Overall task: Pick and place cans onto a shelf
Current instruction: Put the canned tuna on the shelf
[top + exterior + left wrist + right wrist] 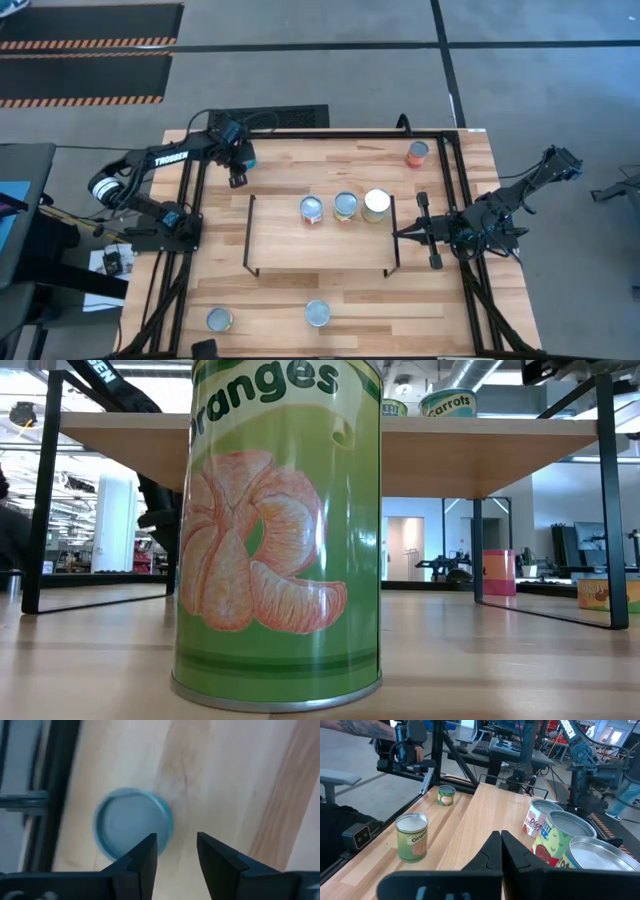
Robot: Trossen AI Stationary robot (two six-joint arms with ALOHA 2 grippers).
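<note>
The light-wood shelf (300,245) stands mid-table on black wire legs. Three cans stand on it in a row: (311,209), (345,206), (377,204). A blue can (132,827) stands on the table at the far left. My left gripper (238,172) (175,852) is open above the table. The blue can lies to one side of its fingers, not between them. My right gripper (400,233) (500,845) is shut and empty at the shelf's right end, pointing left. A red can (417,153) stands at the far right.
Two more cans stand near the table's front edge: one (219,320) and one (318,313). The green oranges can (278,530) fills the low view. The table's black frame rails (185,215) run along its left and right sides. A person's arm (365,730) shows beyond the table.
</note>
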